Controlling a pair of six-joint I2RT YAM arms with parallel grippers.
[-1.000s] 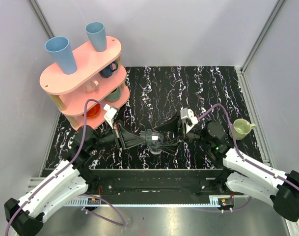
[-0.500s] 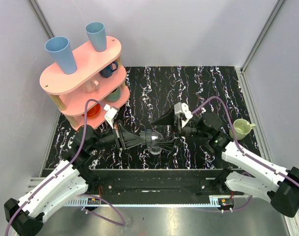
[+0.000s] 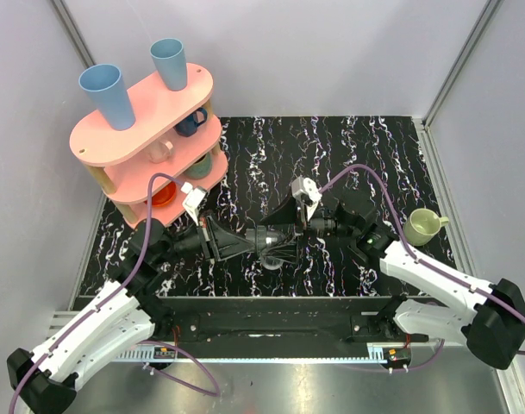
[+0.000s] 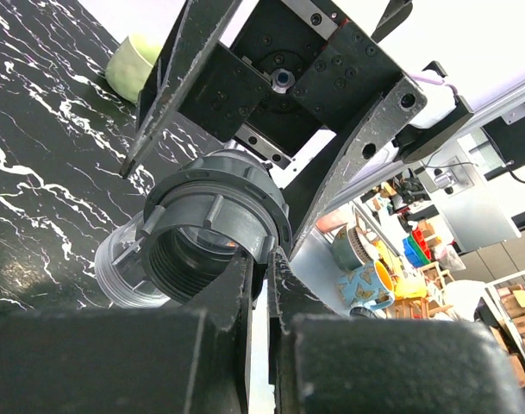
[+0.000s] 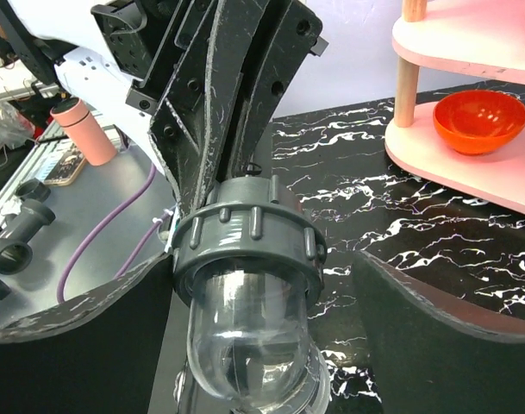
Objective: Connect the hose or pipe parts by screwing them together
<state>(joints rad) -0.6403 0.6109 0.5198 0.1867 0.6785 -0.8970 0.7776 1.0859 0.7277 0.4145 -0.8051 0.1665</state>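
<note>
**Item 1, grey ring nut**: You find it held over the black marbled desk. It is to the right of the pink rack and a little nearer the arm bases than the rack's lowest shelf. It is ribbed outside and threaded inside, with its open mouth towards the left wrist camera.

**Item 2, clear tubular part**: It sits in the nut on the side away from the rack. You cannot tell how far it is screwed in.

**Item 3, left fingers**: They are closed, pinching the nut's rim wall, and they reach in from the rack side.

**Item 4, right fingers**: They are spread wide, one on either side of the nut and clear part, coming from the side away from the rack. A gap shows beside one finger, so you have no clamp there.

**Item 5, green cup**: It stands upright on the desk, well to the right of the rack.

**Item 6, rack contents:** There are two blue cups on the top shelf and an orange bowl on the lowest shelf.
</note>
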